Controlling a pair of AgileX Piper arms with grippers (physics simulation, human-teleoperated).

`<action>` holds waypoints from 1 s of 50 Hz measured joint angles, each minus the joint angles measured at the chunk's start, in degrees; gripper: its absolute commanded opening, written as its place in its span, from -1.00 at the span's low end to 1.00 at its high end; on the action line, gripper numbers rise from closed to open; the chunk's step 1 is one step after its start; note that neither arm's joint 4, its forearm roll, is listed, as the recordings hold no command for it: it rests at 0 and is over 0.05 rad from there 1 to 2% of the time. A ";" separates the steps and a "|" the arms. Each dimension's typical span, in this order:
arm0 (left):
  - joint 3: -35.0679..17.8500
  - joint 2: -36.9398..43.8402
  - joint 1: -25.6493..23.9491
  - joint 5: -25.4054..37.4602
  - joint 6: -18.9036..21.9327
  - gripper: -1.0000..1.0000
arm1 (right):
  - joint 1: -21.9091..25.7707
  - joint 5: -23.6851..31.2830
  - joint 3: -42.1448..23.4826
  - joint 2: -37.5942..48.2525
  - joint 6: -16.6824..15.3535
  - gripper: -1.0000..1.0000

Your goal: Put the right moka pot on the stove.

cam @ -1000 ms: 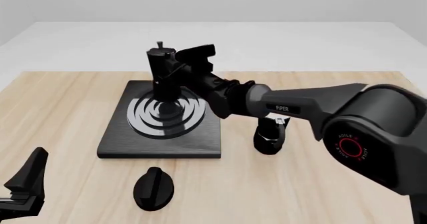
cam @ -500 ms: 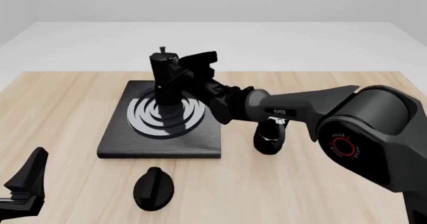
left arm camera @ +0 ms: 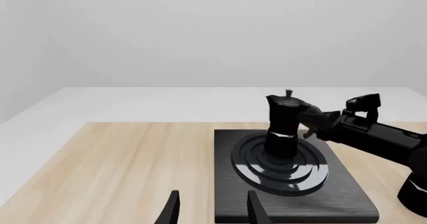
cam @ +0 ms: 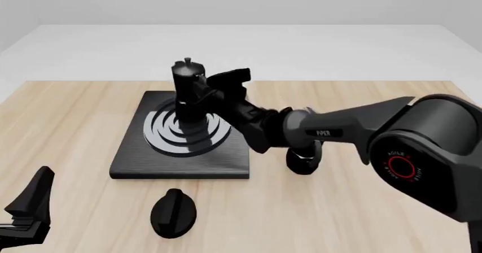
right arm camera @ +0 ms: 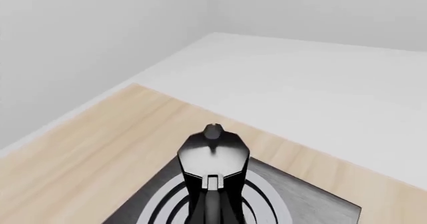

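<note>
Left fingers (cam: 26, 208): two black prongs low over the near tabletop (cam: 339, 208), released, nothing between them; stove ahead of them.
Knob (cam: 174, 212): small black oval with a raised ridge, flat on the pale wood-grain tabletop, just nearer than the stove.
Other moka pot (cam: 303, 156): black, faceted, standing on the tabletop beside the stove's right edge, largely hidden behind the right arm.
Stove (cam: 143, 157): flat black square slab, brushed sheen, concentric silver-grey rings.
Right moka pot (cam: 188, 97): upright on the burner rings, long axis vertical, knob up; black faceted waisted body, shiny grey lid (right arm camera: 213, 151); handle points right toward the right arm.
Right fingers (cam: 205, 92): at the pot's handle side; whether clenched on the handle or released, cannot tell.
</note>
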 measured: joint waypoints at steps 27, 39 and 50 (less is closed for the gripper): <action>0.00 0.00 0.00 0.00 0.00 1.00 | 0.86 -0.31 3.31 -0.72 -1.84 1.00; 0.00 0.00 0.00 0.00 0.00 1.00 | 1.11 0.20 3.88 -0.98 -2.58 1.00; 0.00 0.00 0.00 0.00 0.00 1.00 | 1.25 0.50 5.19 -2.61 -3.33 1.00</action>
